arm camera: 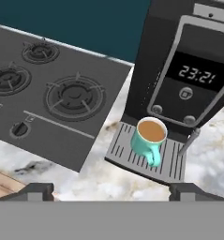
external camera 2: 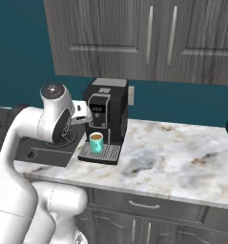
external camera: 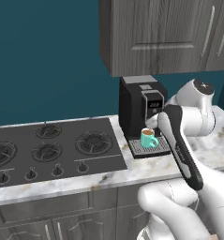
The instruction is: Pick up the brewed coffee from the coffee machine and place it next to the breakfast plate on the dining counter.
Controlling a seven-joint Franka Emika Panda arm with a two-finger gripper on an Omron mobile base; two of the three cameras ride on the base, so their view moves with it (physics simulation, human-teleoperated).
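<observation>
My end effector (arm camera: 111,190) shows as two small dark fingertips (arm camera: 36,191) standing wide apart with nothing between them, so it is open and holds nothing. Ahead of it, and slightly to its right in the hand view, the small teal ceramic mug of brown coffee (arm camera: 150,138) stands upright on the grey slatted drip tray (arm camera: 146,157) of the tall boxy black coffee machine (arm camera: 188,70). The mug is well clear of both fingertips, its handle turned towards me. It sits under the machine's display panel (arm camera: 196,74), which reads 23:21.

To the left of my end effector lies the black gas hob (arm camera: 43,98), set into the white-grey marbled stone tabletop (arm camera: 99,180) that also carries the machine. From the left base view the mug (external camera: 148,138) sits just beyond my forearm, on the tray at the machine's (external camera: 137,108) foot. In the right base view the mug (external camera 2: 96,142) is in plain sight, and the end effector shows past my own wrist there. The machine's top is cut off in the hand view, and a pale wooden patch at that view's lower left edge is too cropped to identify. Grey wooden wall cabinets (external camera 2: 149,38) hang above.
</observation>
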